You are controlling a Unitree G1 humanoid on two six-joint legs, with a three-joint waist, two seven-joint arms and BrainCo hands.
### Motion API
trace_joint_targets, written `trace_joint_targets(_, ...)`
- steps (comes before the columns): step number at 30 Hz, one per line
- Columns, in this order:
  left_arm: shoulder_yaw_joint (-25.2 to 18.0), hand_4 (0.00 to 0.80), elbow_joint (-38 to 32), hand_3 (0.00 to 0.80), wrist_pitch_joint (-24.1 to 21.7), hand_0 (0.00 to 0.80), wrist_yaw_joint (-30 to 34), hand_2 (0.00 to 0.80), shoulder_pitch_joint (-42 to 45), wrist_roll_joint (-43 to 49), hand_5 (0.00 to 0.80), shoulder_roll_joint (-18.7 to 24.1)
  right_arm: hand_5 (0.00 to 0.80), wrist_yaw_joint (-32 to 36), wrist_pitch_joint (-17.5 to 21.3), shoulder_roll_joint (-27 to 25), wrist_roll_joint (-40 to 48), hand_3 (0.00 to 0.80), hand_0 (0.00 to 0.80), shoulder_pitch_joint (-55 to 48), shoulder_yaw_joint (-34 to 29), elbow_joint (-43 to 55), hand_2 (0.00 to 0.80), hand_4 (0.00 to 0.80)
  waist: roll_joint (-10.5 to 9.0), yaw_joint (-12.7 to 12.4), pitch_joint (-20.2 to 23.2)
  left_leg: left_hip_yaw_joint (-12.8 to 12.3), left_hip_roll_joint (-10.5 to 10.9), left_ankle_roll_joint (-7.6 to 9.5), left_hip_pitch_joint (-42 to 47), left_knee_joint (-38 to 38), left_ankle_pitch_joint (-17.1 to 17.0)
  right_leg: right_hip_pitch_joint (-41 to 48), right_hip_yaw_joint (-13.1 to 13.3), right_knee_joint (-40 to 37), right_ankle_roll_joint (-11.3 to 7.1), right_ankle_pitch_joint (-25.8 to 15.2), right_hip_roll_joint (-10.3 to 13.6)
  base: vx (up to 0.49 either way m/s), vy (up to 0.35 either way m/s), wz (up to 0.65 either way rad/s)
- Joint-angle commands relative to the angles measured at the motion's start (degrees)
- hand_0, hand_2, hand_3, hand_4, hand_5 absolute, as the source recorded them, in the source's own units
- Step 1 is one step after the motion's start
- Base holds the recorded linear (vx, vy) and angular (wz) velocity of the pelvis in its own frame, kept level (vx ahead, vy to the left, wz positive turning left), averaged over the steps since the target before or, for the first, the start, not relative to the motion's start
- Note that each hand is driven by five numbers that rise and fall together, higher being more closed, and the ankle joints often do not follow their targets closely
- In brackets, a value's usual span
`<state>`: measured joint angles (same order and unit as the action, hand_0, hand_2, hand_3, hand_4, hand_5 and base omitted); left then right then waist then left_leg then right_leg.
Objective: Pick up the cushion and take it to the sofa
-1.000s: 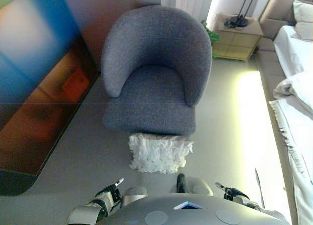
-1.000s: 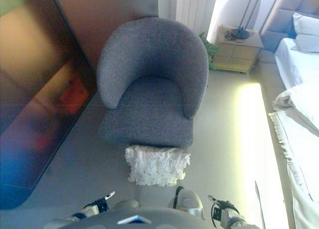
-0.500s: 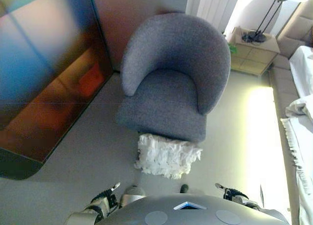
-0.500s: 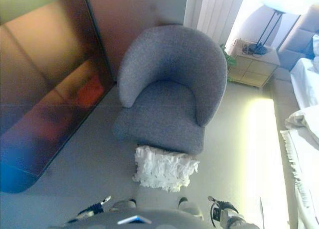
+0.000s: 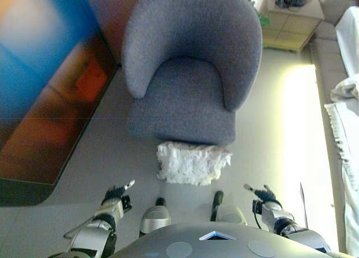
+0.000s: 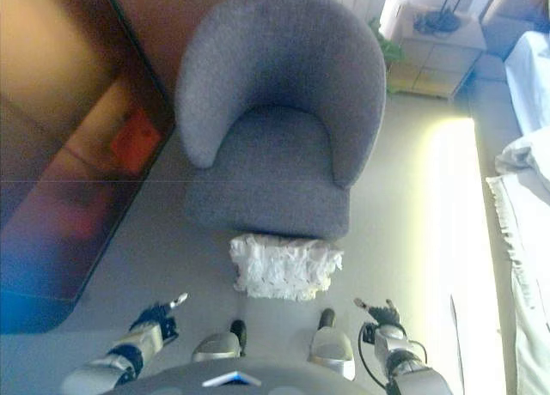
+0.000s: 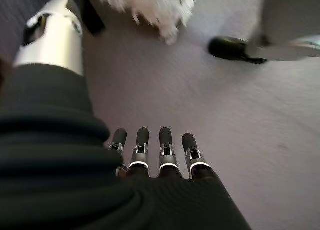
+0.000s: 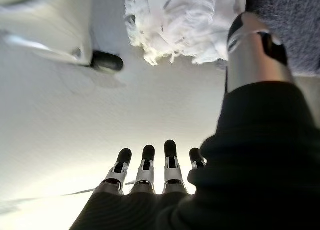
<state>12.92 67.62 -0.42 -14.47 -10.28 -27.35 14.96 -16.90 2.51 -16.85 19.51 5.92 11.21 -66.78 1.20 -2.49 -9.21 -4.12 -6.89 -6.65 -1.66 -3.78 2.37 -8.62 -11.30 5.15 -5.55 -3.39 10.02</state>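
A white shaggy cushion (image 5: 192,162) lies on the grey floor, leaning against the front of a grey tub armchair (image 5: 190,73). My left hand (image 5: 116,197) hangs low at the left, fingers straight, well apart from the cushion. My right hand (image 5: 262,195) hangs low at the right, also with straight fingers and nothing in it. The cushion's fringe (image 8: 185,20) shows past my right hand's fingers (image 8: 145,167) in the right wrist view, and its edge (image 7: 150,2) shows in the left wrist view.
A glossy dark panel (image 5: 45,90) runs along the left wall. A bed with white bedding (image 5: 348,118) lines the right side. A bedside cabinet (image 5: 291,14) stands behind the armchair at the upper right. Grey floor lies between the chair and the bed.
The camera has tilted down and nearer, so the chair and cushion sit closer. Both hands have risen further into view at the bottom, fingers straight.
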Motion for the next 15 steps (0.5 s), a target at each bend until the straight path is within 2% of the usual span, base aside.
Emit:
trace_joint_targets(1,3.18,0.0,-1.48,0.0,-3.88,0.0,-1.45,0.0,-6.83,3.98,0.0,1.72,0.0,-3.65,2.14,-2.5,-0.96,0.0,0.0,5.62,2.79,2.11,0.0,0.0,-2.19,0.51,-4.01,5.37,-4.21,-1.57,-9.14,-6.33,-2.16,-3.27,3.56,2.92,-6.71,-1.54,8.11,-0.153,-0.045,-0.03)
trace_joint_targets(7,9.32,0.0,-1.47,0.0,-5.81,0.0,-7.0,0.0,-17.38,-1.38,0.0,1.3,0.0,-6.29,0.9,-5.06,-0.01,0.0,0.0,18.12,7.45,0.7,0.0,0.0,-1.72,2.12,-9.82,6.67,-3.44,-1.96,-20.6,-11.07,-2.47,-15.1,6.51,6.13,-6.31,-2.51,8.48,-0.204,0.045,-0.2)
trace_joint_targets(15,9.76,0.0,-1.99,0.0,-8.52,0.0,-9.24,0.0,-28.68,-3.9,0.0,3.78,0.0,-9.11,-0.22,-8.14,1.03,0.0,0.0,31.25,10.18,1.78,0.0,0.0,-0.98,3.46,-16.39,5.66,-1.32,-1.13,-34.62,-17.23,-2.9,-28.99,9.05,9.87,-5.84,-4.58,8.6,-0.157,0.098,-0.15)
